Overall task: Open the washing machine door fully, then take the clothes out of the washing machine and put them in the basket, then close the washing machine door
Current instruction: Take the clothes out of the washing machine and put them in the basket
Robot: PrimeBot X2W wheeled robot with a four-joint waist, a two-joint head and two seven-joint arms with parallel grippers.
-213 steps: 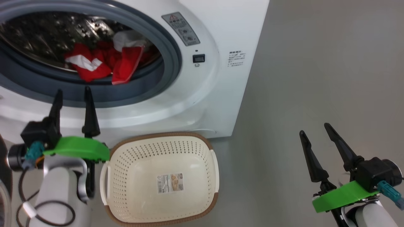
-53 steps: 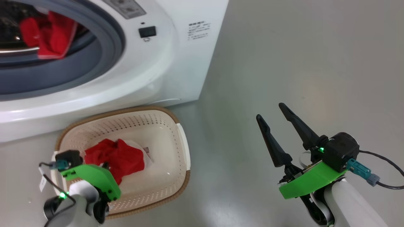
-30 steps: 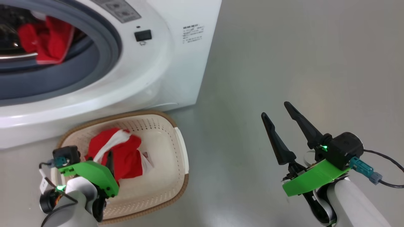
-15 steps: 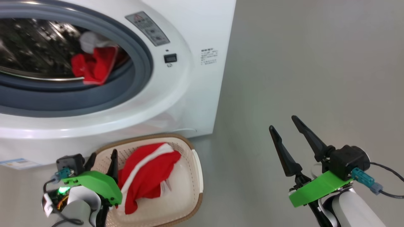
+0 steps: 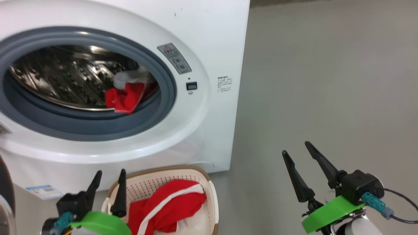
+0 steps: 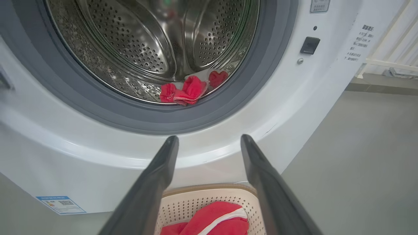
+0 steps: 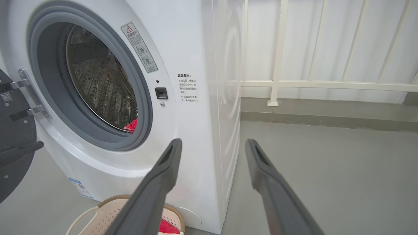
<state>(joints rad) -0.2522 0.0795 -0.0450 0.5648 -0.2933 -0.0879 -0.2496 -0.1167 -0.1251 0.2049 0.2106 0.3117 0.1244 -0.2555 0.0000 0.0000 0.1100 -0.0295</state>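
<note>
The washing machine (image 5: 209, 42) stands with its door (image 7: 14, 163) swung wide open at the left. Red clothes (image 5: 125, 98) lie low at the right of the steel drum (image 6: 187, 93). A red garment with a white stripe (image 5: 169, 205) lies in the cream basket (image 5: 143, 186) on the floor against the machine's front. My left gripper (image 5: 110, 173) is open and empty above the basket's left rim, pointing at the drum opening (image 6: 209, 138). Out over the floor to the right, my right gripper (image 5: 296, 148) is open and holds nothing (image 7: 213, 142).
The grey rubber ring (image 5: 163, 107) frames the opening. The door's metal hinge (image 7: 31, 94) sticks out at the machine's left. Grey floor (image 5: 326, 81) stretches right of the machine. A white railing and wall (image 7: 310, 65) stand behind it.
The head camera has tilted up. The basket, empty at first, now holds a red garment; fewer clothes lie in the drum. My left gripper has turned from the basket towards the drum, open.
</note>
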